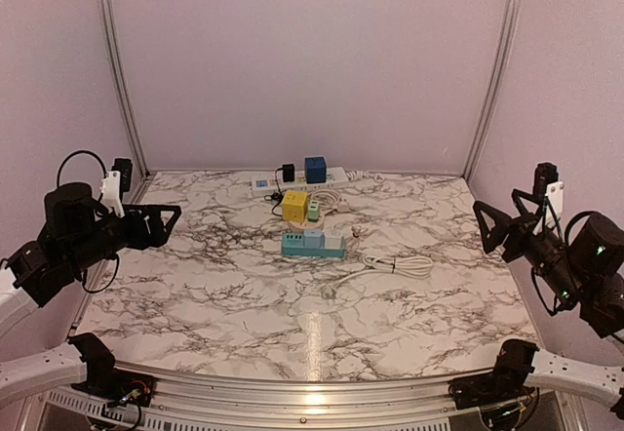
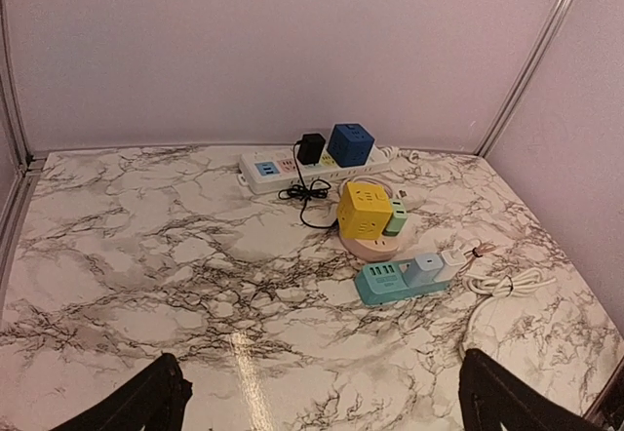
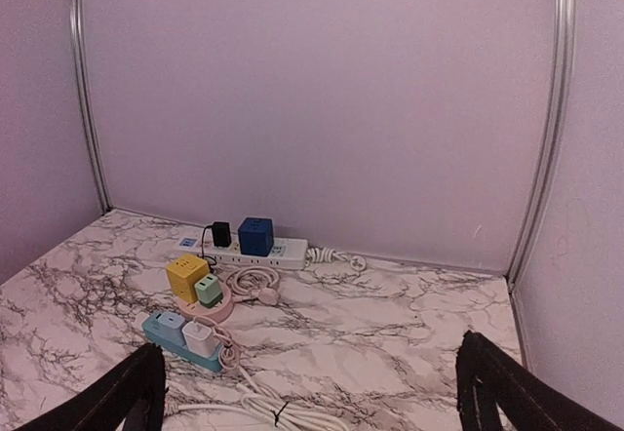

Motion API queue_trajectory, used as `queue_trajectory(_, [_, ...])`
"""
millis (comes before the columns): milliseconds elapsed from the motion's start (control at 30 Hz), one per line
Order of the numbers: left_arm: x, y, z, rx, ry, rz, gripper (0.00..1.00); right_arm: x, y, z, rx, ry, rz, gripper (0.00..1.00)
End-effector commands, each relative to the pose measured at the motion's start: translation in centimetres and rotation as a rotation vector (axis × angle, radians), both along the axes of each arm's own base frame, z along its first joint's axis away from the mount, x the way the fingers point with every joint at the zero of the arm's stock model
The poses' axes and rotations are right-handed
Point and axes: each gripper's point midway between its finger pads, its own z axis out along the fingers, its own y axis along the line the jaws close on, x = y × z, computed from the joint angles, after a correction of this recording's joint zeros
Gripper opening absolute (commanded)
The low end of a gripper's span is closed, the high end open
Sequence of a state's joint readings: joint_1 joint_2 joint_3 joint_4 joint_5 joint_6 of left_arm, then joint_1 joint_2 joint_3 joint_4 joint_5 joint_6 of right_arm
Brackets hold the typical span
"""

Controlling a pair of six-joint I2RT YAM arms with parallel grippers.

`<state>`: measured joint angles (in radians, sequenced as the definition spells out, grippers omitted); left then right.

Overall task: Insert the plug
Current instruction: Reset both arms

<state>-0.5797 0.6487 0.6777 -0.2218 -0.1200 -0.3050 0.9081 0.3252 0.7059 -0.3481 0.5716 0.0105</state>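
With both pairs of jaws wide open and empty, the white cable [image 1: 398, 263] lay crosswise on the surface [image 1: 195, 294], nearer the right arm [image 1: 561, 255].

White links [image 1: 34, 371], black joint housings [image 1: 68, 216], black triangular left gripper [image 1: 168, 227] and right gripper [image 1: 482, 228].

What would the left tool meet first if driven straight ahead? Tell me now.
The open left tool likely meets the back wall first, beyond the teal power strip; depth is unclear.
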Motion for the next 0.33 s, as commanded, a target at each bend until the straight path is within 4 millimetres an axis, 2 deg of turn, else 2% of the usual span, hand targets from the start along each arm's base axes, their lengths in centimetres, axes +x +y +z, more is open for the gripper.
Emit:
queue_trajectory(0, [-0.3, 1.6, -2.4, 0.047, 0.092, -0.028, 0.99, -0.6, -2.2, 0.8, 0.033, -0.005, -0.058, 0.99])
queue_trajectory(100, [0.3, 3.0, -3.2, 0.016, 0.128, 0.004, 0.99, -1.0, -2.3, 1.0, 0.048, -0.027, -0.045, 0.98])
queue_trajectory(200, [0.8, 2.9, -3.0, -0.025, 0.124, 0.003, 0.99, -1.1, -2.4, 0.8, 0.049, -0.032, -0.042, 0.98])
queue_trajectory(300, [1.3, 3.9, -3.4, -0.04, 0.132, 0.052, 0.99, -0.9, -2.5, 0.2, 0.016, -0.018, -0.057, 0.99])
